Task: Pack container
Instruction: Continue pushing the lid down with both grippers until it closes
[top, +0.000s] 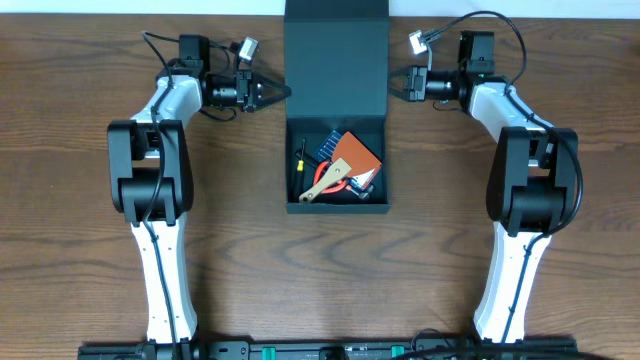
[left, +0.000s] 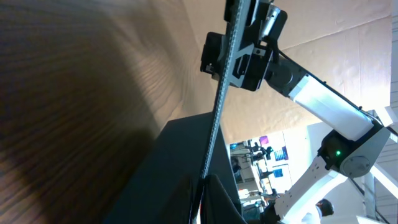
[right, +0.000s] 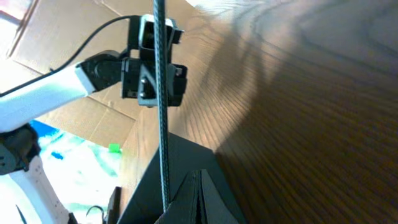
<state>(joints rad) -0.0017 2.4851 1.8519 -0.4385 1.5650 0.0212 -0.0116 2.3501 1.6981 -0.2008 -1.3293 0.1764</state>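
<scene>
On the brown wooden table (top: 70, 250), the left gripper (top: 283, 92) is clamped on the left edge of the matte dark flap lid (top: 335, 60). The dark teal-black rectangular cardboard container (top: 337, 207) sits mid-table between the arms, its lid open toward the far side. Orange and wood-handled tools (top: 340, 165) lie inside it. The right gripper (top: 394, 85) meets the lid's right edge; whether it grips cannot be told.

Wooden table (top: 60, 250), cardboard backdrop (left: 336, 50)
</scene>
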